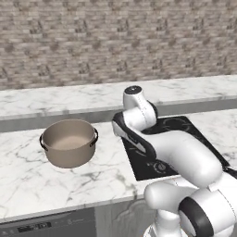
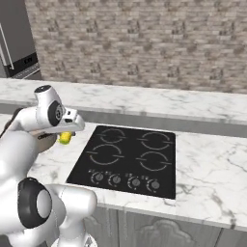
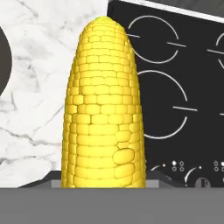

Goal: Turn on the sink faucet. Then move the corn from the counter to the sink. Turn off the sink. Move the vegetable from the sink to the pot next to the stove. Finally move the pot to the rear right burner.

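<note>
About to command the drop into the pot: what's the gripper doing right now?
Gripper: shut on the corn, held above the counter beside the stove.

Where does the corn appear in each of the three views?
Left base view: I cannot make it out.
Right base view: the corn pokes out under the white hand, centre left, just left of the stove.
Hand view: it stands large at centre, over the counter-stove edge.
Shared landmark: the stove.

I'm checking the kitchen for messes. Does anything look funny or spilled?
Nothing is spilled or broken. The corn is up in the air, held in the robot's fingers between the pot and the stove, not on the counter. The pot stands upright and empty.
</note>
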